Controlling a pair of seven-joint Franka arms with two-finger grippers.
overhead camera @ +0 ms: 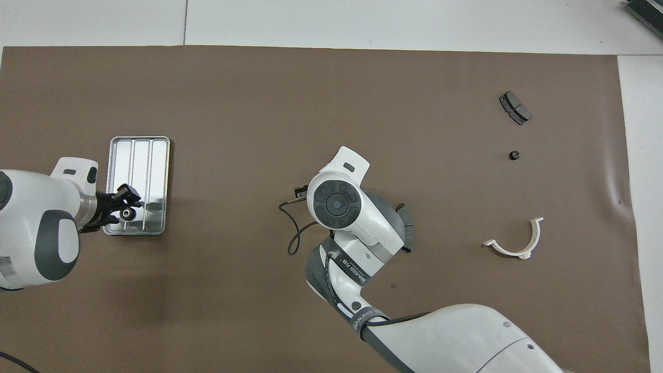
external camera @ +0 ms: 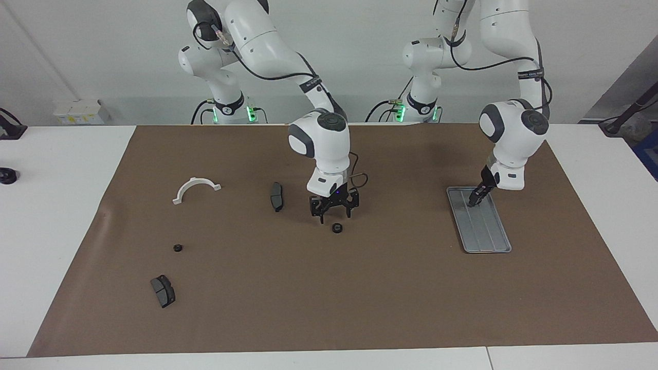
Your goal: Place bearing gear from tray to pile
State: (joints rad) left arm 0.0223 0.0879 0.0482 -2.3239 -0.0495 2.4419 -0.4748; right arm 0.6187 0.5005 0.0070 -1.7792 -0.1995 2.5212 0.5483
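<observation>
Facing view: my right end effector hangs fingers apart just above a bearing gear lying mid-bench, not touching it. Left end effector sits low over the tray; I can't tell its fingers here. Another gear lies toward the right arm's end.

Overhead view: left end effector over the tray, fingers apart at a small gear.

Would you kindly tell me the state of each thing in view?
right gripper: jaws open, over the bearing gear
bearing gear: loose on the mat
left gripper: over the tray
tray: flat on the mat
second gear: lying loose, untouched
</observation>
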